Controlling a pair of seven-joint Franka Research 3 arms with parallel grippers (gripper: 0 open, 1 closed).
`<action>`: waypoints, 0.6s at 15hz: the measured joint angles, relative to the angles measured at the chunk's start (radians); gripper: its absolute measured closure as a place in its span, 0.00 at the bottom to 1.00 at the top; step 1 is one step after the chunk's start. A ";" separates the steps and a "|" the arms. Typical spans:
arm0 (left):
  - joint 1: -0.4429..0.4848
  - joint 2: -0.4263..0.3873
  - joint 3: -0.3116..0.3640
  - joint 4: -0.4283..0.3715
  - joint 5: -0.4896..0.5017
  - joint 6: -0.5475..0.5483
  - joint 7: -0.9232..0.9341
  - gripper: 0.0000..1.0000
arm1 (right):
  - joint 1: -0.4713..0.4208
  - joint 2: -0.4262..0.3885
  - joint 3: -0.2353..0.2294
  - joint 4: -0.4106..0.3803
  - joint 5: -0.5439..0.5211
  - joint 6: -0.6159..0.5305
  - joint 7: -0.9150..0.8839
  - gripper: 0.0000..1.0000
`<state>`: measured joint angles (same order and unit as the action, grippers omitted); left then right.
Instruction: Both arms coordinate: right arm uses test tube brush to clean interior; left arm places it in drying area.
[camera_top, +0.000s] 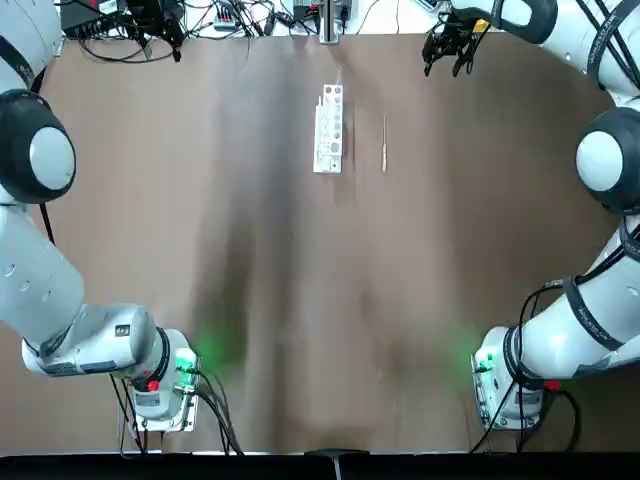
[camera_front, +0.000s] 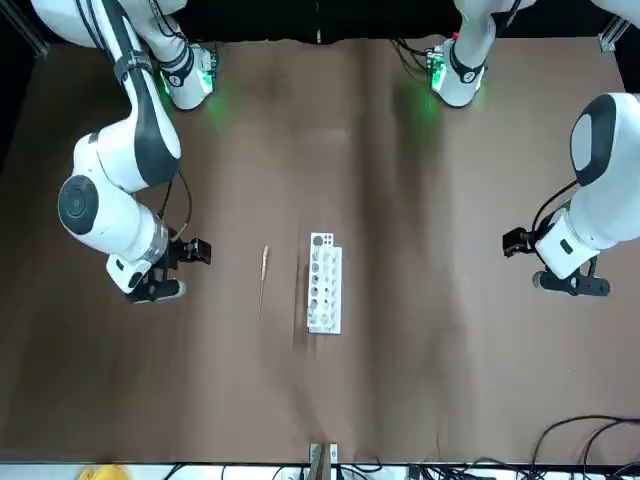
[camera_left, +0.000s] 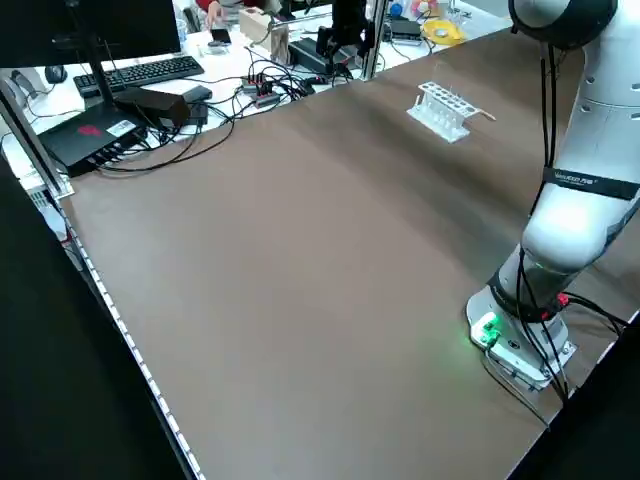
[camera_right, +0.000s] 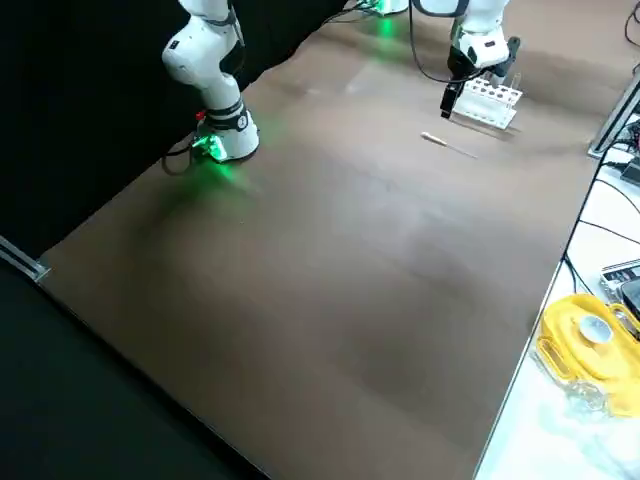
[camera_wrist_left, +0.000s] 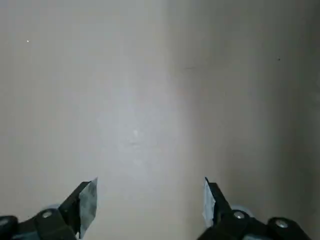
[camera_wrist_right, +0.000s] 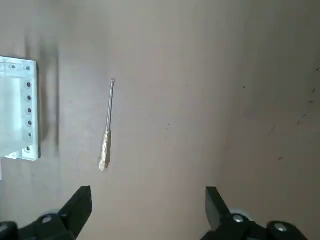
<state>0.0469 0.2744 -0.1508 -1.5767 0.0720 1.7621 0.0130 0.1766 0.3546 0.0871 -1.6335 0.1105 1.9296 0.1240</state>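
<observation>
The drying area, a white rack (camera_top: 330, 130) with a row of holes, stands at the far middle of the table. The thin pale test tube brush (camera_top: 384, 145) lies flat just to its right, apart from it. My right gripper (camera_top: 450, 50) hovers open and empty at the far right edge, beyond the brush; its wrist view shows the brush (camera_wrist_right: 107, 127) and rack (camera_wrist_right: 17, 107) on the table beneath the right gripper (camera_wrist_right: 147, 195). Over bare table at the far left hangs my left gripper (camera_front: 575, 285), open with nothing between its fingers (camera_wrist_left: 87, 202).
Cables, a keyboard and boxes (camera_left: 150, 90) crowd the bench beyond the table's far edge. A yellow object (camera_right: 590, 340) lies past the far edge, toward the right. Both green-lit arm bases (camera_top: 165, 375) stand at the near edge. Brown tabletop (camera_top: 320, 300) stretches between the bases and the rack.
</observation>
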 joint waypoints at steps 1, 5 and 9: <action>-0.003 0.000 0.000 0.000 0.000 0.000 0.000 0.00 | 0.000 0.000 0.000 0.000 0.000 0.000 0.000 0.00; -0.007 0.002 0.000 0.000 0.000 0.000 0.000 0.00 | 0.000 0.000 0.000 0.000 0.000 -0.001 0.000 0.00; -0.004 0.014 0.000 -0.001 0.001 0.000 0.000 0.00 | -0.004 0.000 -0.004 0.000 0.000 -0.001 0.001 0.00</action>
<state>0.0426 0.2886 -0.1504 -1.5773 0.0725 1.7621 0.0130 0.1723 0.3546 0.0829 -1.6335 0.1105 1.9287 0.1245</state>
